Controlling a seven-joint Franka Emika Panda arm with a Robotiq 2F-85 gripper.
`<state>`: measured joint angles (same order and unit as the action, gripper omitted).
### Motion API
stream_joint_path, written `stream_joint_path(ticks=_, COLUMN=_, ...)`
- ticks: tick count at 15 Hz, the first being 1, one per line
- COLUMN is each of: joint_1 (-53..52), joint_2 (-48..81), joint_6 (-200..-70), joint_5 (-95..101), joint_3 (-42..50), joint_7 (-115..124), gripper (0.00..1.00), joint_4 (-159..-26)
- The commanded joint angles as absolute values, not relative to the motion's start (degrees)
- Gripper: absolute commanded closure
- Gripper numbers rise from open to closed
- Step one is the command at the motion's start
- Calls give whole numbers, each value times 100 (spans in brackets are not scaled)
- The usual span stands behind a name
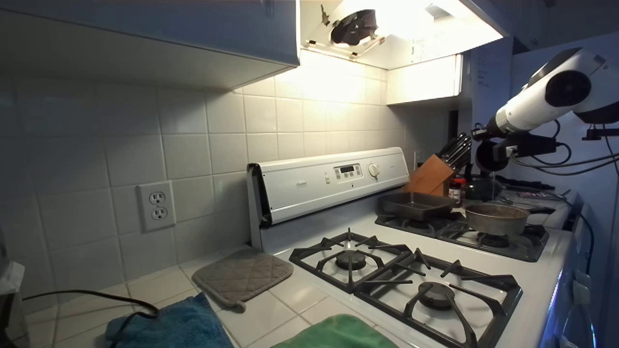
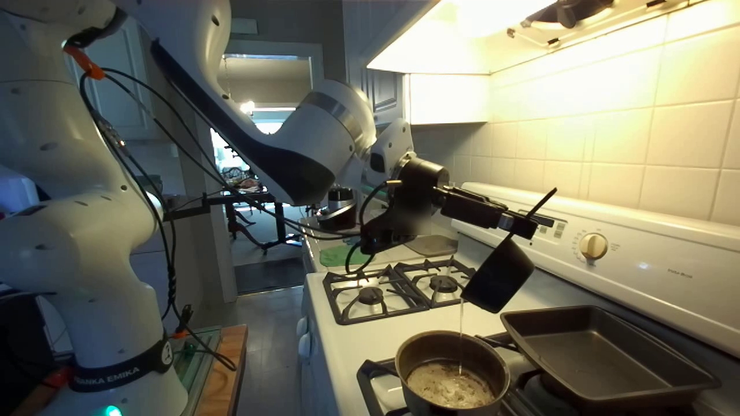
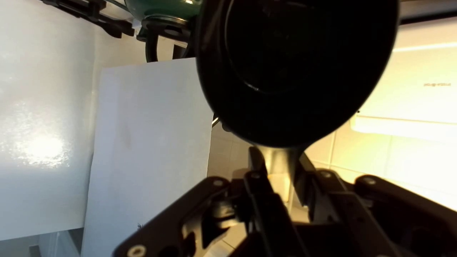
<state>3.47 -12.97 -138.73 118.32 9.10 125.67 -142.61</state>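
My gripper (image 2: 523, 224) is shut on the handle of a black cup (image 2: 498, 277), which hangs tilted below the fingers. In the wrist view the cup (image 3: 296, 71) fills the top middle, with its neck between the fingertips (image 3: 278, 162). A thin stream of clear liquid (image 2: 461, 335) runs from the cup's rim down into a metal saucepan (image 2: 404, 352). Some liquid lies in the bottom of the saucepan. In an exterior view the cup (image 1: 492, 155) is above the saucepan (image 1: 496, 220), apart from it.
A dark rectangular baking pan (image 2: 618, 352) sits on the burner beside the saucepan. A knife block (image 1: 430, 176) and a red-capped jar (image 1: 455, 191) stand behind. A range hood (image 1: 464, 29) overhangs the stove. A pot holder (image 1: 242, 278), blue cloth (image 1: 174, 324) and green cloth (image 1: 336, 333) lie on the counter.
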Motion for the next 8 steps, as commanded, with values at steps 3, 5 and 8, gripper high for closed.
stream_joint_path(ticks=3, joint_1=295, joint_2=-1532, joint_6=-13683, joint_5=12119, joint_3=882, joint_7=12809, gripper=94, joint_4=-14482)
stream_joint_path(ticks=5, joint_1=294, joint_2=-1511, joint_6=-13641, joint_5=12125, joint_3=878, joint_7=12814, gripper=94, joint_4=-14455)
stream_joint_path(ticks=8, joint_1=292, joint_2=-1515, joint_6=-13600, joint_5=12137, joint_3=878, joint_7=12820, gripper=94, joint_4=-14445)
